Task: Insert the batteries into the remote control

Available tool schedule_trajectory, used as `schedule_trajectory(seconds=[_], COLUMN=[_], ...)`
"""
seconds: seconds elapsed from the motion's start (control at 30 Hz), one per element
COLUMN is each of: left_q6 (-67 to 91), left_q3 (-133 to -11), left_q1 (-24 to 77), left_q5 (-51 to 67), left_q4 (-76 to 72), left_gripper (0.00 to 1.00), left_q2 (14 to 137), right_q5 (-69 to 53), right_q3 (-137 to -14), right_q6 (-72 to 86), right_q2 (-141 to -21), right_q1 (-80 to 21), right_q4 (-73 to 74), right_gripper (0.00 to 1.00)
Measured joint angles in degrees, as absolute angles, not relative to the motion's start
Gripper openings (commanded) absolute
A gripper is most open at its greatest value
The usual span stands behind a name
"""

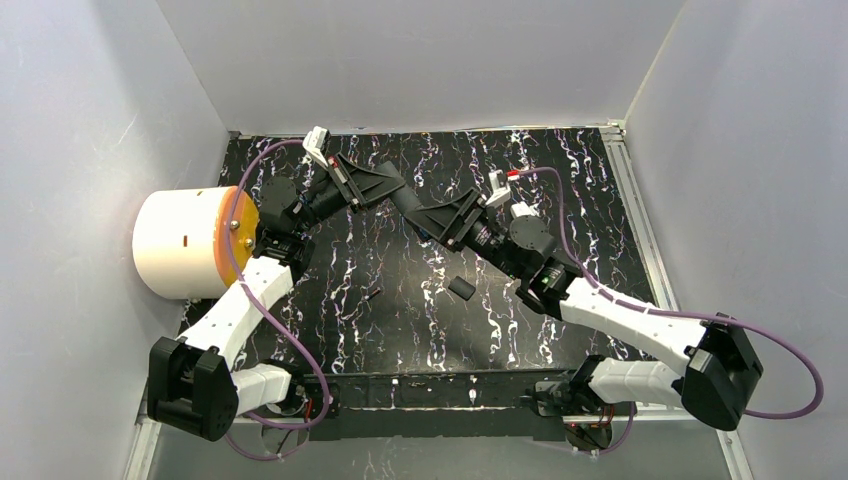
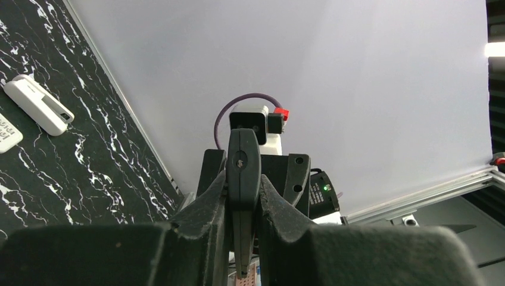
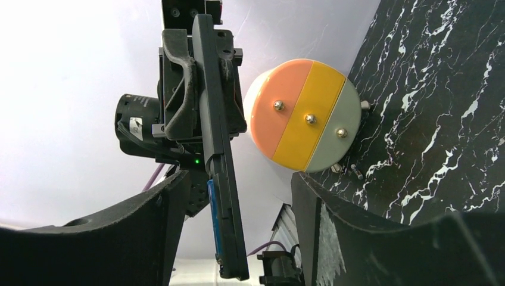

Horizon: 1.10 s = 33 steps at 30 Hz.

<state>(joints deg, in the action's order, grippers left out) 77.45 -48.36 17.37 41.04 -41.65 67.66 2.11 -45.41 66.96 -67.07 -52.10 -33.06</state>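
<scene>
My left gripper (image 1: 385, 190) is shut on a black remote control (image 2: 243, 173) and holds it in the air, end-on in the left wrist view. In the right wrist view the remote (image 3: 223, 196) hangs between my right gripper's open fingers (image 3: 152, 220), which do not touch it. A blue battery (image 3: 212, 220) lies along its open back side. My right gripper (image 1: 410, 205) faces the left one at the table's middle back. A tiny thin battery (image 3: 356, 173) lies on the table just left of the middle. Another small dark cylinder (image 1: 375, 293) lies mid-table. No green battery shows.
A white drum (image 1: 185, 243) with an orange, yellow and grey face (image 3: 306, 113) lies at the left. A dark flat piece (image 1: 460, 288) lies mid-table. Two white remotes (image 2: 39, 104) (image 2: 6, 131) lie on the black marbled table (image 1: 420, 330). White walls enclose three sides.
</scene>
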Motion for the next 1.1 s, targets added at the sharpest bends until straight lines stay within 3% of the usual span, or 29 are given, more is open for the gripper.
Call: schedule_trajectory(seconds=[0.13,0.7,0.83,1.0,1.1], left_q6=[76.0,73.9,73.6,72.4,70.7], left_q3=[-48.4,-48.4,-48.7,-48.7,-48.7], left_q1=[17.4,17.3,17.3,17.3,17.4], left_q5=[42.1,45.7,46.1,46.9,48.0], left_q4=[-41.7,-41.8,-41.9,-41.9,-41.8], left_gripper=[0.00,0.00,0.00,0.00,0.00], left_q2=[67.7,67.4,67.4,67.0,66.2], right_q5=[0.0,-10.4,-10.8,-10.9,-10.9], right_q3=[-43.6,-41.5,-41.5,-41.5,-41.4], right_q6=[65.7,62.8,62.2,61.4,60.1], right_q2=[-65.6,-65.2,-65.3,-65.3,-65.1], right_q1=[-51.0,-49.1,-49.0,-49.0,-49.0], right_q4=[-33.6,-38.3,-38.7,-38.7,-37.8], right_gripper=[0.64,0.13,0.18,0.61,0.72])
